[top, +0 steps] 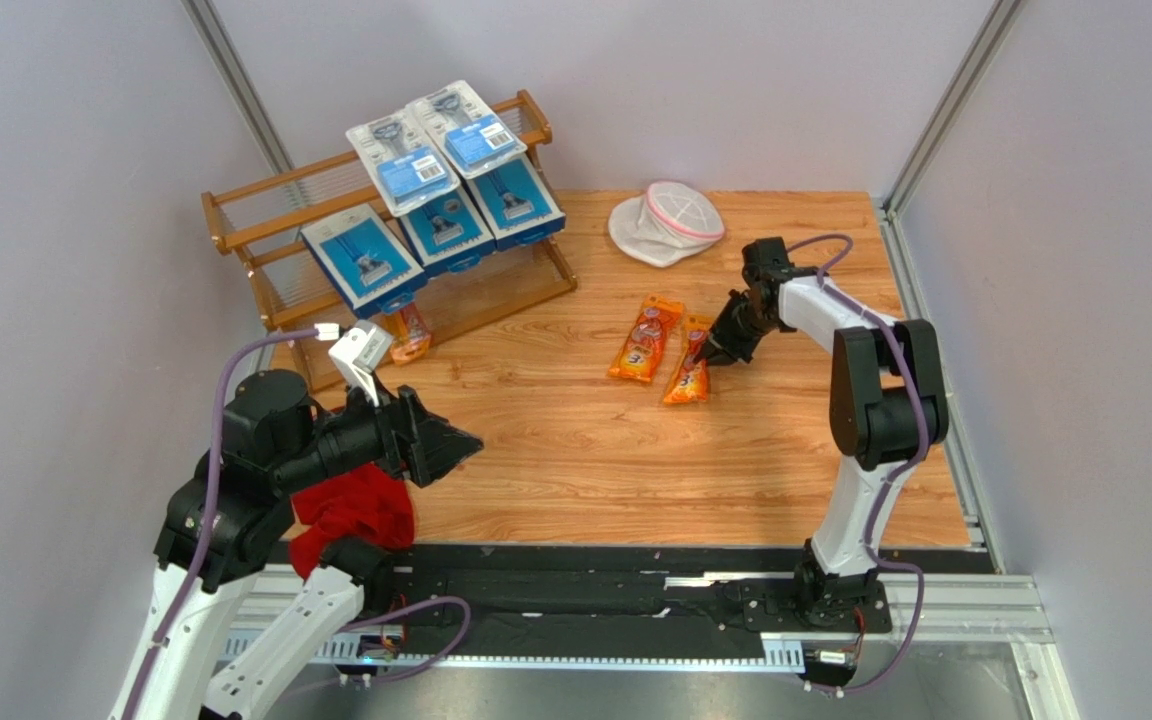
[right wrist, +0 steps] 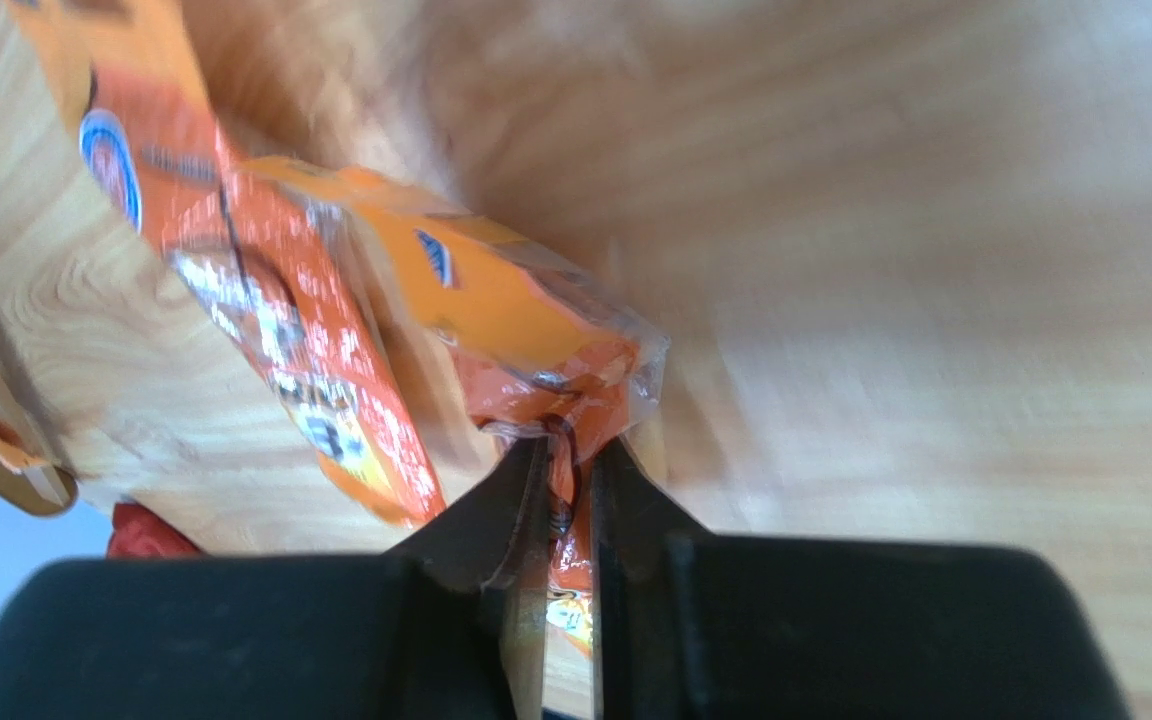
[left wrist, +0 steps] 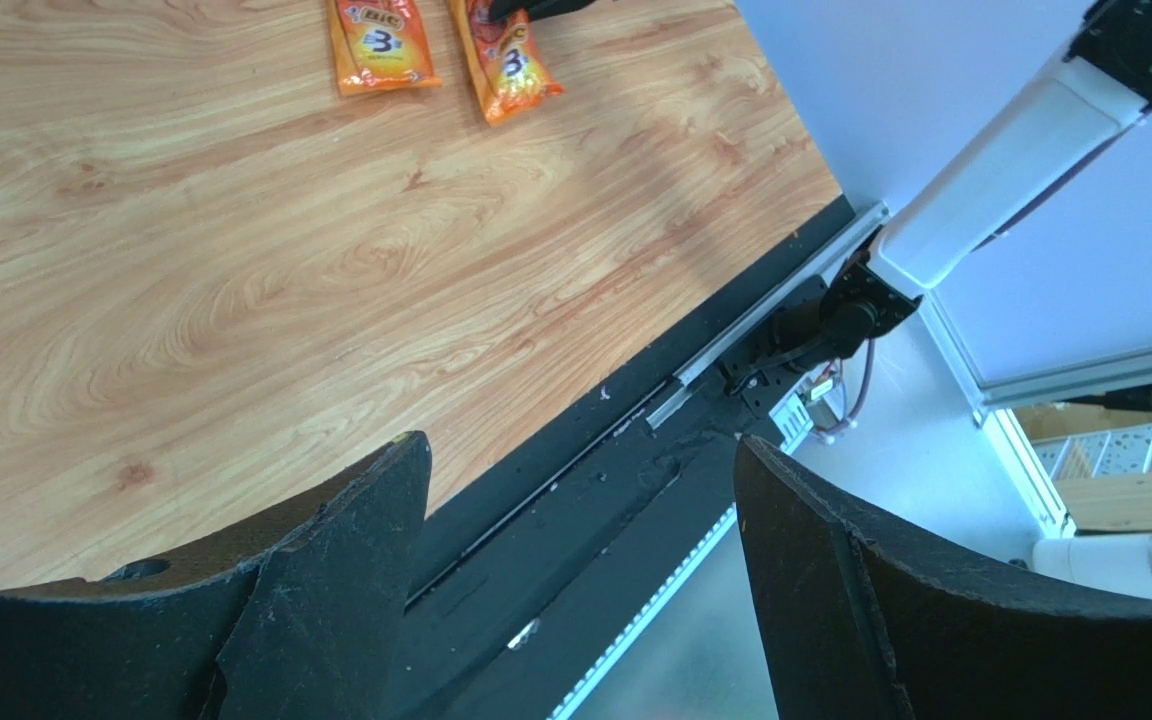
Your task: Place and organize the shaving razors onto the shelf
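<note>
Right now the right gripper (right wrist: 567,450) is clenching its jaws around the middle of one orange bag (right wrist: 515,315), bunching the wrapper between them. Whether the bag is coming off the wood or lying flat on it I cannot tell, since the wrist view is blurred. Just beside it a second orange bag (top: 645,341) is lying loose on the table (top: 567,450), roughly parallel to the first. These two look like the only razors waiting out in the open, well apart from the shelf (top: 213,218) at the far left. Over there most of the job is looking done. Two blister packs (top: 405,162) are sitting side by side on the upper tier, and three blue boxes (top: 447,225) are leaning in a row just below them. A third orange bag (top: 409,333) is resting low at the front, seemingly on the bottom tier. I would judge the remaining work to be carrying the pinched bag across to join that one, then its neighbour. The left gripper (left wrist: 582,450) is hanging near the front edge with its jaws spread wide and nothing between them, above the red cloth (top: 354,510). The white pouch (top: 668,222) is lying at the back, apart from everything.
</note>
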